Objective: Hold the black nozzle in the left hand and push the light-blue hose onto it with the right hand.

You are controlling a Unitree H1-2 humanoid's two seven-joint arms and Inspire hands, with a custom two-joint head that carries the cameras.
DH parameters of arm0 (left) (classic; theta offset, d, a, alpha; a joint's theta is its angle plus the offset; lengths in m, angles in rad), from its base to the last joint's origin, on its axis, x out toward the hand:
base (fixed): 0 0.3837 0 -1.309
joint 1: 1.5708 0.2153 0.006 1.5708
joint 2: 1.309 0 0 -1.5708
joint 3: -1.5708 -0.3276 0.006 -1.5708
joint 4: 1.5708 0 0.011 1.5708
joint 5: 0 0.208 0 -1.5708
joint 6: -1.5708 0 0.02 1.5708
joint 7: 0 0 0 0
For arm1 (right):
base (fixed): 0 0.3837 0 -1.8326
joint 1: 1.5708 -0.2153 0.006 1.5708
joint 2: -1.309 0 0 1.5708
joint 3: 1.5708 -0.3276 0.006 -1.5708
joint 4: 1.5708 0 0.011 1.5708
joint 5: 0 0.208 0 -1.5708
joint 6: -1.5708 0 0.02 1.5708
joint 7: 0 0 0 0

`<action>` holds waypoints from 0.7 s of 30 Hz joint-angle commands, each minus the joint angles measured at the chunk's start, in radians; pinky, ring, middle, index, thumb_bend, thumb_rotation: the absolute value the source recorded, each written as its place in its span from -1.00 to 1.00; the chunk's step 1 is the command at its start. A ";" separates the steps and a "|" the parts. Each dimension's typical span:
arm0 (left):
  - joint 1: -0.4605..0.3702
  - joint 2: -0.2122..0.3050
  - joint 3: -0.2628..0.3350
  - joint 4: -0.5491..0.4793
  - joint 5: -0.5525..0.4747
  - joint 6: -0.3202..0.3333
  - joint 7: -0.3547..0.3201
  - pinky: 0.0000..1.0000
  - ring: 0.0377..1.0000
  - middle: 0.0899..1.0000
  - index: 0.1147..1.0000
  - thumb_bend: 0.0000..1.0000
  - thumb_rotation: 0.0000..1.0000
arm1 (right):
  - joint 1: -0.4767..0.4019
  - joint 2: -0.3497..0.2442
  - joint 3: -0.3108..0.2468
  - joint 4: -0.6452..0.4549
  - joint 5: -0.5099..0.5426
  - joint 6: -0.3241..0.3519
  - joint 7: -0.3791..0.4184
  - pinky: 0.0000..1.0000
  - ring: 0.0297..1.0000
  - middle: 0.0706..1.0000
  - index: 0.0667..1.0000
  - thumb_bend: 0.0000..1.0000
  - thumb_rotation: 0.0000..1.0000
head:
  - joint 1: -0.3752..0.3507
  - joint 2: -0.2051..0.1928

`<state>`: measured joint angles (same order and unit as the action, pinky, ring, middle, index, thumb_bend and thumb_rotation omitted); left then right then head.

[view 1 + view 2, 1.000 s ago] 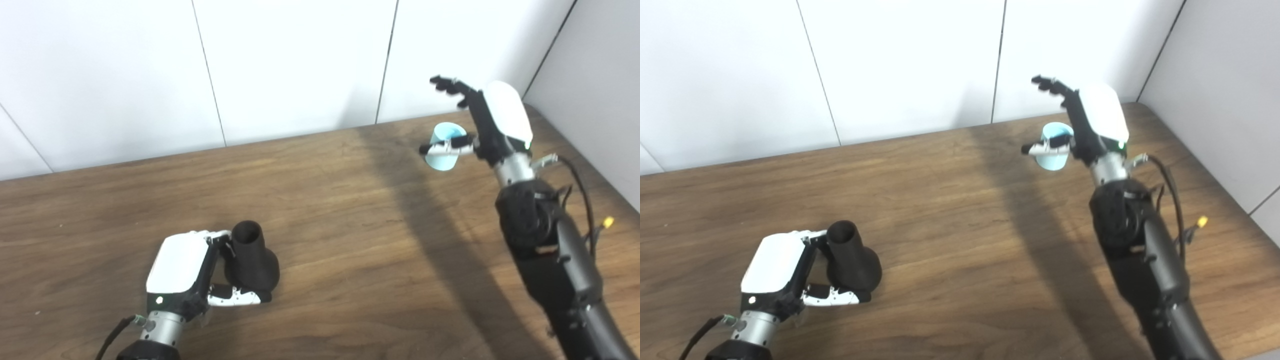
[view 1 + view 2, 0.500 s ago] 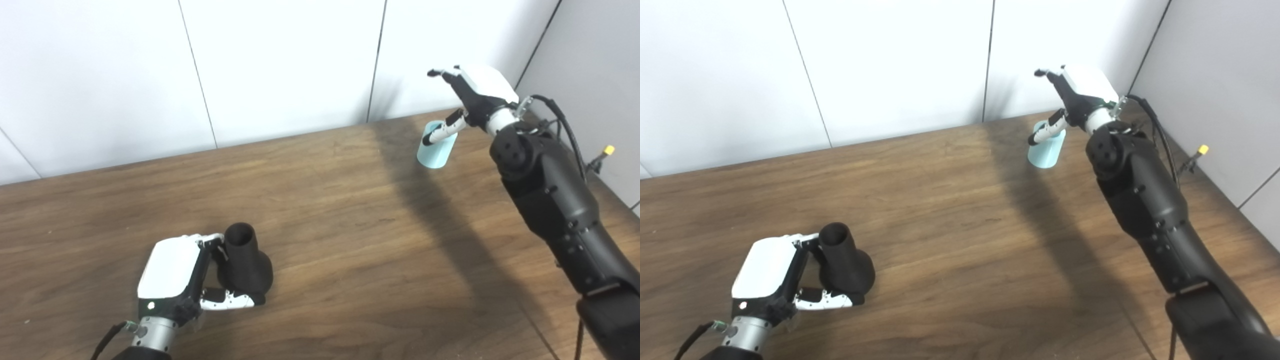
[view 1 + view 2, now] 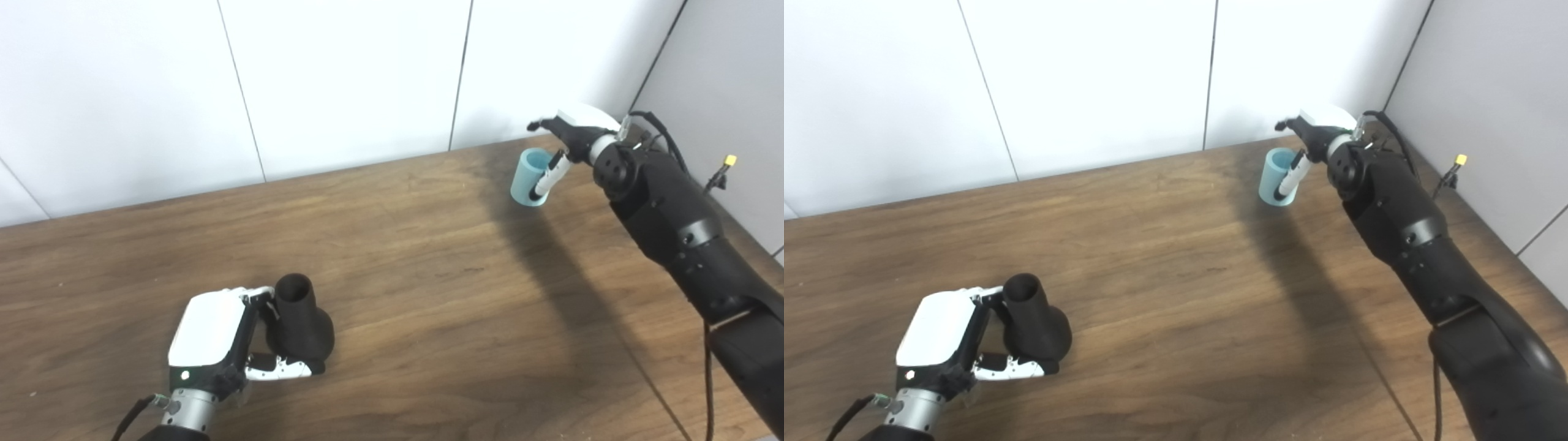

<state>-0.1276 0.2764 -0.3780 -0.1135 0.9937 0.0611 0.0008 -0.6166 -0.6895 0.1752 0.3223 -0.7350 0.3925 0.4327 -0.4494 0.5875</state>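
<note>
The black nozzle [image 3: 301, 317] stands on its wide base near the table's front left, mouth up. My left hand [image 3: 211, 337] is wrapped around it: fingers [image 3: 262, 297] behind the narrow neck, thumb [image 3: 285, 370] lying across the front of the base. A short light-blue hose piece [image 3: 527, 177] stands upright at the far right of the table. My right hand [image 3: 572, 130] hovers just over and behind it, fingers spread past its rim. Its thumb [image 3: 545, 180] hangs down along the hose's right side, and the hand is not closed on the hose.
The wooden table [image 3: 429, 275] ends at a white wall behind and a grey wall on the right, close to the hose. A cable with a yellow tip [image 3: 729, 162] sticks out by my right forearm. The right arm's shadow falls across the table.
My right hand has dropped lower over the hose and its thumb has swung down beside it. The hose and the left hand with the nozzle have stayed put; the camera shifted slightly earlier.
</note>
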 commanded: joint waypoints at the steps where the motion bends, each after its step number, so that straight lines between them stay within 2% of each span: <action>1: 0.022 0.015 0.002 0.030 0.004 0.009 -0.019 0.33 0.17 -0.12 -0.16 0.05 -1.00 | -0.056 -0.041 -0.015 -0.016 0.008 0.008 -0.011 0.63 0.83 0.84 0.75 0.98 -0.76 | -0.002 0.001; 4: 0.023 0.017 0.001 0.027 0.009 0.010 -0.023 0.35 0.17 -0.11 -0.17 0.05 -1.00 | -0.053 -0.028 -0.027 0.012 0.038 -0.005 -0.042 0.37 0.58 0.75 0.69 0.94 -0.87 | -0.002 0.005; 7: 0.025 0.015 0.003 0.028 0.003 0.005 -0.017 0.34 0.17 -0.11 -0.17 0.05 -1.00 | -0.051 -0.022 -0.032 0.049 0.067 -0.036 -0.078 0.26 0.48 0.71 0.61 0.90 -0.92 | 0.004 0.008; 11: 0.027 0.014 0.002 0.020 0.008 0.013 -0.026 0.34 0.16 -0.12 -0.16 0.05 -1.00 | -0.042 -0.023 -0.027 0.072 0.088 -0.072 -0.116 0.23 0.44 0.61 0.54 0.84 -0.87 | 0.013 0.012; 17: 0.028 0.017 -0.001 0.018 0.017 0.015 -0.033 0.33 0.17 -0.10 -0.17 0.05 -1.00 | -0.035 -0.019 -0.010 0.077 0.079 -0.086 -0.169 0.25 0.35 0.43 0.40 0.76 -0.84 | 0.012 0.016; 21: 0.028 0.019 -0.004 0.013 0.021 0.017 -0.044 0.34 0.17 -0.10 -0.17 0.05 -1.00 | -0.033 -0.016 -0.010 0.083 0.095 -0.108 -0.190 0.21 0.25 0.32 0.32 0.67 -0.88 | 0.015 0.019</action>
<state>-0.1247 0.2766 -0.3767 -0.1143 1.0001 0.0587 0.0007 -0.6172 -0.6807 0.1773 0.4195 -0.6463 0.3122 0.2774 -0.4341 0.6059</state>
